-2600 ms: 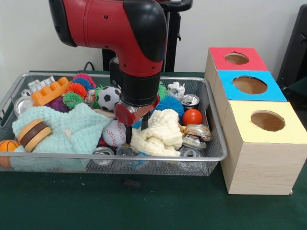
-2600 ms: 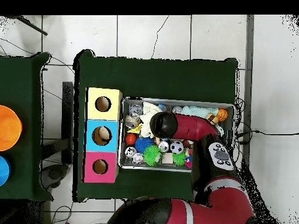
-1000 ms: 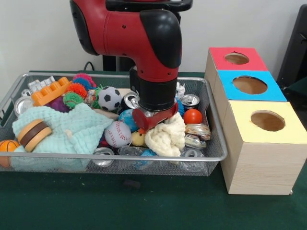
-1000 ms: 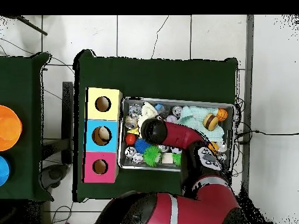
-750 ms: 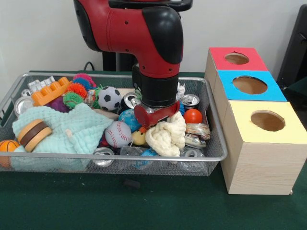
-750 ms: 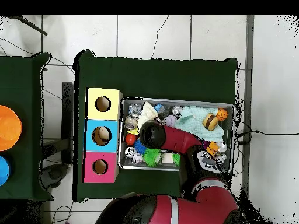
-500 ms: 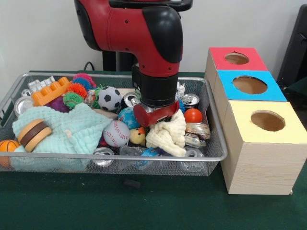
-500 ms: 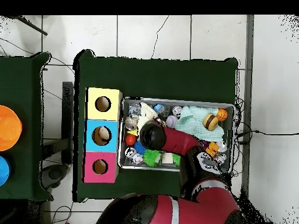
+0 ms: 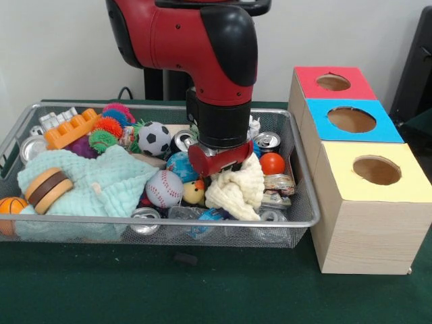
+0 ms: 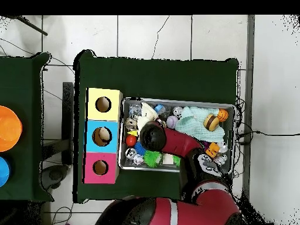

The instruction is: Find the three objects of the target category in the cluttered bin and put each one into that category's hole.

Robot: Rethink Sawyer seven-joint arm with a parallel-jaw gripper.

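Note:
My gripper (image 9: 225, 169) hangs over the middle-right of the wire bin (image 9: 300, 217), open at a cream cloth (image 9: 236, 193). The cloth is bunched up under it and droops onto the clutter below. The red wrist flange and the cloth hide most of the fingers. In the overhead view the arm (image 10: 154, 135) covers the gripper, and a bit of the cream cloth (image 10: 146, 113) shows beside it. Three wooden boxes stand to the bin's right, each with a round hole: red (image 9: 332, 82), blue (image 9: 351, 119) and yellow (image 9: 376, 170).
The bin also holds a mint cloth (image 9: 101, 181), a baseball (image 9: 164, 188), a soccer ball (image 9: 154, 138), an orange ball (image 9: 272, 163), crushed cans (image 9: 267, 140), spiky balls (image 9: 106, 127), an orange block (image 9: 71, 128) and a small basketball (image 9: 10, 206).
The gripper has shifted right across the bin and come down slightly. The cream cloth has bunched up, uncovering a blue ball and a small yellow toy.

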